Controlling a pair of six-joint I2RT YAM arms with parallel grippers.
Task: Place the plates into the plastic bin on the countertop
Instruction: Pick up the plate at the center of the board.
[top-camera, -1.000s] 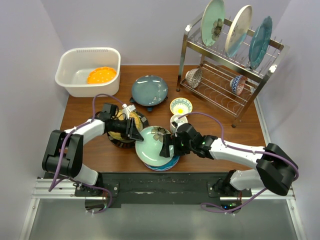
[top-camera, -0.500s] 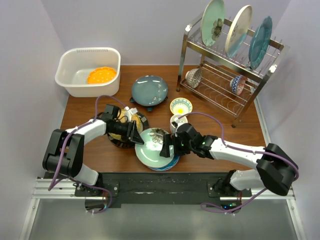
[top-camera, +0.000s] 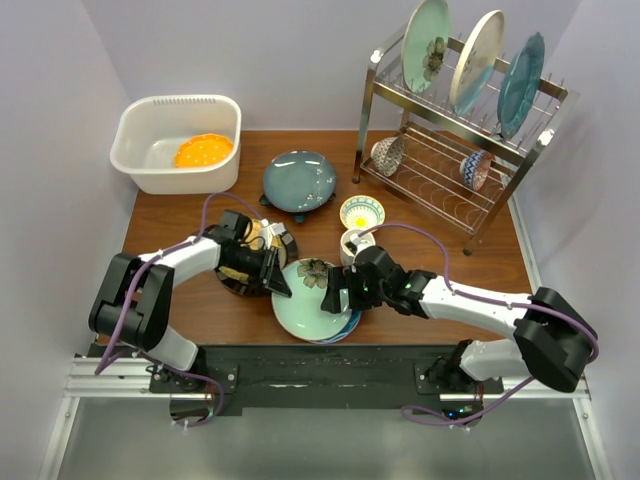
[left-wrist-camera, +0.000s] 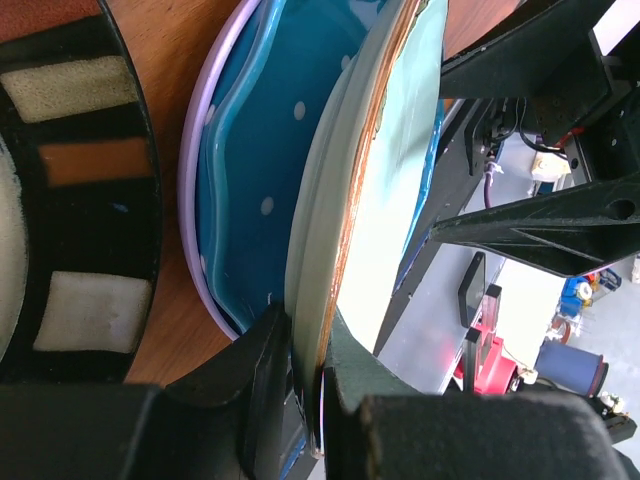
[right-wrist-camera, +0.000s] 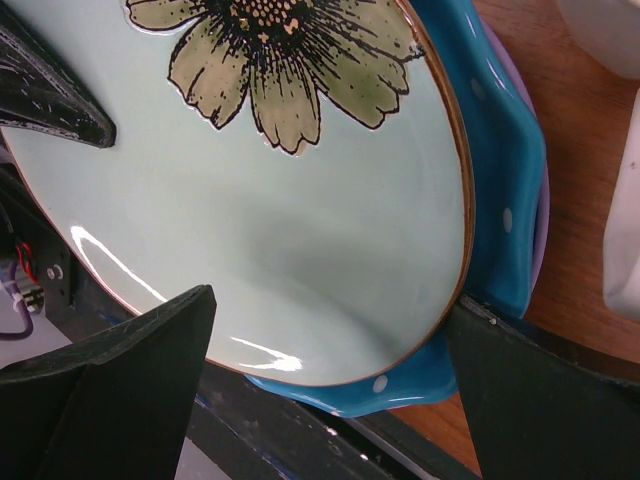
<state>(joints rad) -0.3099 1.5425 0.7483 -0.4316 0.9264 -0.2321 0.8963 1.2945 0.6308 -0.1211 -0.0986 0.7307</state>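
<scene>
The pale green floral plate (top-camera: 312, 300) lies tilted on a blue dotted plate (right-wrist-camera: 505, 200), which sits on a lilac plate (left-wrist-camera: 192, 190) near the front edge. My left gripper (top-camera: 276, 281) is shut on the green plate's left rim (left-wrist-camera: 318, 330). My right gripper (top-camera: 336, 291) is open at the plate's right side, one finger (right-wrist-camera: 130, 380) over the green plate (right-wrist-camera: 270, 210) and the other beside the blue rim. The black-rimmed plate (top-camera: 246, 262) lies under my left arm. The white plastic bin (top-camera: 136, 131) at the far left holds the orange plate (top-camera: 203, 150). A dark teal plate (top-camera: 299, 180) lies mid-table.
A steel wire dish rack (top-camera: 455, 150) at the far right holds three upright plates and two small bowls. A small patterned bowl (top-camera: 361, 211) and a white mug (top-camera: 352, 243) stand just behind my right gripper. The mug also shows in the right wrist view (right-wrist-camera: 620, 200).
My left gripper, gripping the green plate's rim, has shifted slightly nearer, and the plate has moved slightly with it. The right gripper has barely moved.
</scene>
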